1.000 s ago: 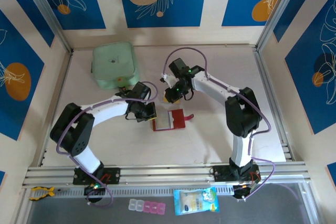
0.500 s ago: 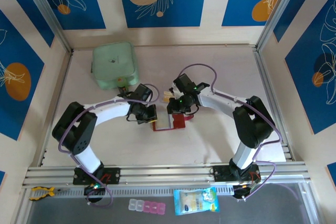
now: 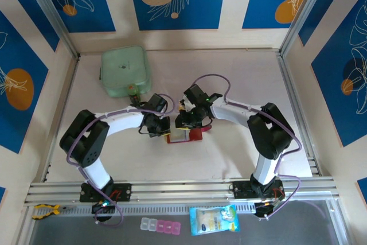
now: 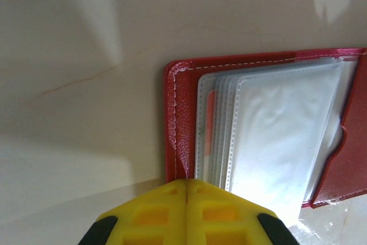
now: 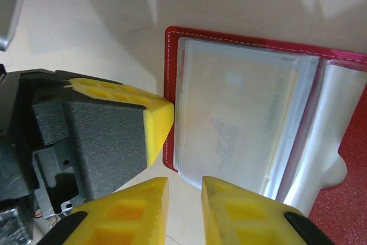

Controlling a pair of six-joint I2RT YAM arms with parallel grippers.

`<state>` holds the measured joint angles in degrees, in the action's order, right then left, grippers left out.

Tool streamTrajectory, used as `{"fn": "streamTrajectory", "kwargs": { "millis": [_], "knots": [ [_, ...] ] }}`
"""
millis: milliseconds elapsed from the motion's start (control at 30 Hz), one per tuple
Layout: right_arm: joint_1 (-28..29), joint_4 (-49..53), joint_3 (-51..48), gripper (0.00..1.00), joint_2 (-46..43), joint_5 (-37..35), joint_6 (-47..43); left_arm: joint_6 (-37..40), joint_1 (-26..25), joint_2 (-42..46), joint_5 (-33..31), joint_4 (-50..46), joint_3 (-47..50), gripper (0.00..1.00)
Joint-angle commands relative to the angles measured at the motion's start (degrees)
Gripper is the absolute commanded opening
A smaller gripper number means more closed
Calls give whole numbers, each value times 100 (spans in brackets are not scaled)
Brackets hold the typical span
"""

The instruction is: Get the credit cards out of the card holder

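Bag [image 3: 213,220]: nearest, on the dark strip in front of my bases; no part in this job.
Holder [image 3: 195,135]: red, lying open and flat on the bench [image 3: 229,73] between my two arms, clear pockets [image 4: 275,136] facing up.
Cards [image 5: 235,124]: one shows faintly through the top pocket; in the left wrist view an orange edge peeks from a pocket behind it. As far as I can see, at least one is already out, on the bench behind the holder.
Left gripper [image 4: 186,183]: fingers pressed together, tips touching the holder's red border; I judge it is pinning the holder down.
Right gripper [image 5: 184,186]: fingers a narrow gap apart, poised at the edge of the pocket stack, gripping nothing.
Change: a second ago my right gripper hung beyond the holder, clear of it. It has since come down over the pockets, while the left one stayed at the border.
Meaning: the approach is still under way. Pulling another card comes next, and the slick pocket film may lift with it.
Container [image 3: 125,72]: pale green, far left of the bench, well apart from the work.
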<state>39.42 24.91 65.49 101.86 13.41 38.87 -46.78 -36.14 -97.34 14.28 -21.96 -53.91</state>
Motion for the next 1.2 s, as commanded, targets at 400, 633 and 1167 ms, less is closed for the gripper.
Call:
{"fn": "streamTrajectory", "kwargs": {
  "millis": [400,633,1167],
  "knots": [
    [4,-42,264,33,479,240,165,276,-22,-118,-309,-329,-128,0],
    [0,-144,306,32,711,338,162,305,-24,-127,-303,-367,-117,0],
    [-138,302,147,30,521,-240,129,354,-14,-168,-301,-466,-242,0]
  ]
}}
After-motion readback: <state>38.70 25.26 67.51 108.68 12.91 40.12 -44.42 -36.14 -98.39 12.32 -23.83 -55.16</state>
